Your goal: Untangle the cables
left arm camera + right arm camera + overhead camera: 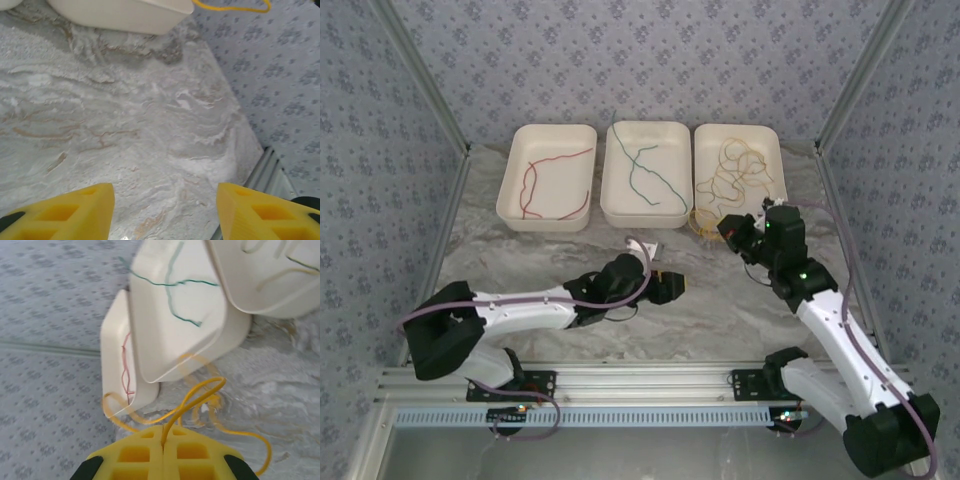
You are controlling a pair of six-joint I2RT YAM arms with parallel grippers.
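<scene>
Pads of the right pincer (pixel 163 435) are pressed flat together. A strand of the yellow cable (pixel 210 386) rises out of the seam between them, so the pincer is clamped on it. From the pads the strand arcs up and forward, while further loops hang above the marbled table (pixel 570 255) just ahead and to the right of the pincer.

The rest of the yellow cable lies heaped in the right tray (pixel 776 140), whose near rim is just beyond the right pincer. Beyond and to the left of this pincer, the green cable (pixel 645 172) lies alone in the middle tray (pixel 640 216). Further left, the red cable (pixel 556 180) lies in the left tray (pixel 518 208).

The left pincer (pixel 165 210) has its two fingers well apart with nothing between them. It hangs over bare table, with open marble ahead of it as far as a tray wall. To its right, the table ends at a metal rail (pixel 266 170) under the patterned wall (pixel 280 75).

A small white tag (pixel 640 245) sits behind the left pincer on its arm, and any print on it is too small to read. An open stretch of table separates the two pincers.
</scene>
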